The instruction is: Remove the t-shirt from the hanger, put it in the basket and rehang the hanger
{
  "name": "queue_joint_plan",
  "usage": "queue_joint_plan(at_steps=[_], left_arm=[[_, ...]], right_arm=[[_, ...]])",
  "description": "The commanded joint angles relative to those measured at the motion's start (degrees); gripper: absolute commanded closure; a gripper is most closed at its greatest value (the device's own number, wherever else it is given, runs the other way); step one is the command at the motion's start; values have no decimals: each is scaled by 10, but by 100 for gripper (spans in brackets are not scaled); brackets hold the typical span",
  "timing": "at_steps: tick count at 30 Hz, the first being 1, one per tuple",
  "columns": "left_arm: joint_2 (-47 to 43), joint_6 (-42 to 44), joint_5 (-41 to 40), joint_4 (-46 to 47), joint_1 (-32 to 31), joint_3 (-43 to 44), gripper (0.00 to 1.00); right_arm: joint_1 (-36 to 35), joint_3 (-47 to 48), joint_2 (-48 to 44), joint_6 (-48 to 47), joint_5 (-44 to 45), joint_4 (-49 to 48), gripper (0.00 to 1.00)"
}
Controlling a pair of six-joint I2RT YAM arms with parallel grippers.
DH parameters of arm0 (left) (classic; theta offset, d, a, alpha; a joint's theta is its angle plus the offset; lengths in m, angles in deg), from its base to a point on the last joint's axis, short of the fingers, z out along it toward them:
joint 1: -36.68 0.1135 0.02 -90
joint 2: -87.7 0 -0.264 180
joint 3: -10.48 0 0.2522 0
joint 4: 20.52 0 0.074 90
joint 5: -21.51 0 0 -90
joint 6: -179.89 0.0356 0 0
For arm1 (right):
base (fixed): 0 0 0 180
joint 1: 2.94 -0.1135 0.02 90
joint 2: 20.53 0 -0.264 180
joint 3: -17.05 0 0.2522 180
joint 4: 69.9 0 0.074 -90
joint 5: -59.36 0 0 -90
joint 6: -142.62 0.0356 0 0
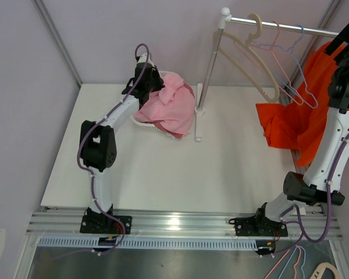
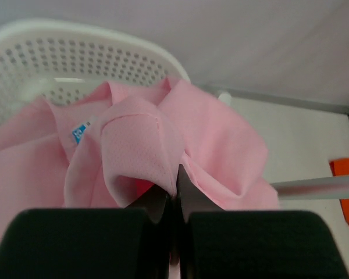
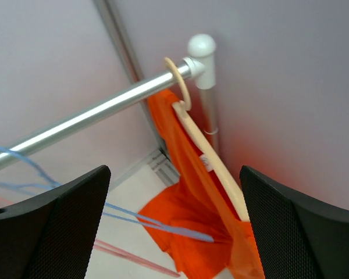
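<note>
The orange t-shirt [image 3: 186, 203] hangs on a cream plastic hanger [image 3: 224, 177]. The hanger is hooked on a shiny metal rail [image 3: 93, 119] at the far right of the white table [image 1: 221, 168]. The right end effector [image 3: 174, 171] is open wide, near the shirt but not touching it. The left end effector [image 2: 174, 195] is pinched tight on a pink cloth [image 2: 209, 145] in a white basket with holes [image 2: 75, 58].

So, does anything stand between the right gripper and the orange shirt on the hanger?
Mostly no. The open right gripper faces the orange shirt on the cream hanger. Only a thin blue hanger reaches in from the left across the shirt's lower part.
</note>
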Motion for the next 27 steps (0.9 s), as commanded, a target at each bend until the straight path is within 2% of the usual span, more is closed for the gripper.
queue_joint_plan(at_steps=[1,4,9,10,11,12,15,16,17,20,22,25,27], left_arm=[[69,-60,86,-97,15,70,99],[100,-81,140,-130,24,102,99],[122,-72,184,-128,26,105,98],[122,-57,215,-114,29,108,78],[121,-52,217,-113,29,111,62],[116,-48,216,-113,29,112,51],[106,-38,209,-111,30,118,29],[106,-39,209,-117,30,123,1],[108,-39,206,-145,30,163,1],[109,-39,196,-197,30,210,0],[81,-40,194,-201,30,204,1],[44,-41,196,-189,29,177,1],[8,-39,194,-184,26,160,1]], right_arm=[[23,26,43,-9,-5,84,3],[48,25,49,-13,-29,90,6],[88,32,62,-20,-60,78,12],[94,32,65,-22,-62,77,12],[96,32,66,-26,-62,71,12],[96,25,67,-32,-62,59,12],[96,22,75,-38,-54,42,12],[96,24,77,-40,-54,39,12],[96,24,83,-42,-54,36,13],[99,24,94,-45,-57,33,19],[99,24,107,-47,-62,34,21],[101,25,121,-47,-62,36,30],[103,26,127,-46,-59,35,32]])
